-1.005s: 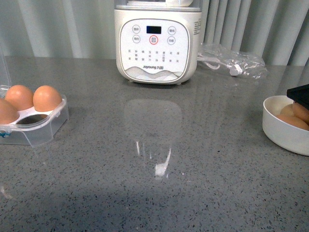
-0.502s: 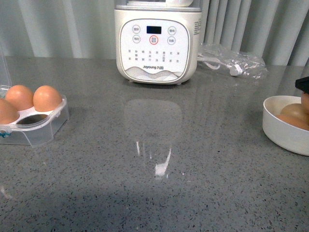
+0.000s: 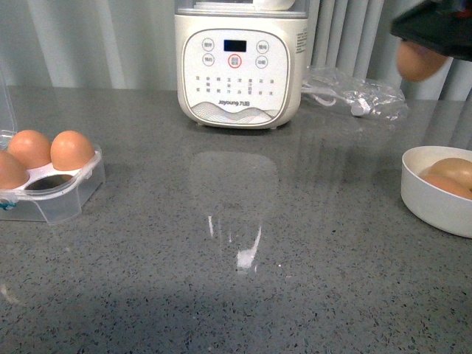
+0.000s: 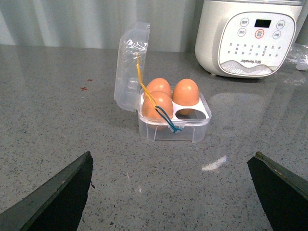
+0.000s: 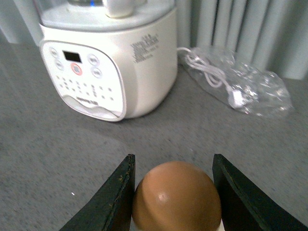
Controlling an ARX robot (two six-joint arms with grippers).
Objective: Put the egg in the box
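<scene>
My right gripper (image 3: 422,46) hangs high at the upper right of the front view, shut on the egg (image 3: 418,62), an orange-brown one. In the right wrist view the egg (image 5: 176,196) sits squeezed between the two dark fingers (image 5: 113,197). The box (image 3: 53,193), a clear plastic carton, stands at the table's left edge with brown eggs (image 3: 71,150) in it. In the left wrist view the box (image 4: 174,130) has its lid (image 4: 131,67) standing open, three eggs (image 4: 186,92) inside and one cup bare. My left gripper (image 4: 173,192) is open, well short of the box, nothing between its fingers.
A round white bowl (image 3: 435,203) with more brown eggs (image 3: 450,175) sits at the right edge, below my right gripper. A white kitchen appliance (image 3: 240,63) stands at the back centre, a bagged cable (image 3: 355,94) to its right. Curtains close off the back.
My right gripper has risen from the bowl at the right edge to high above it, carrying an egg up and a little leftward. The box and left side look unchanged.
</scene>
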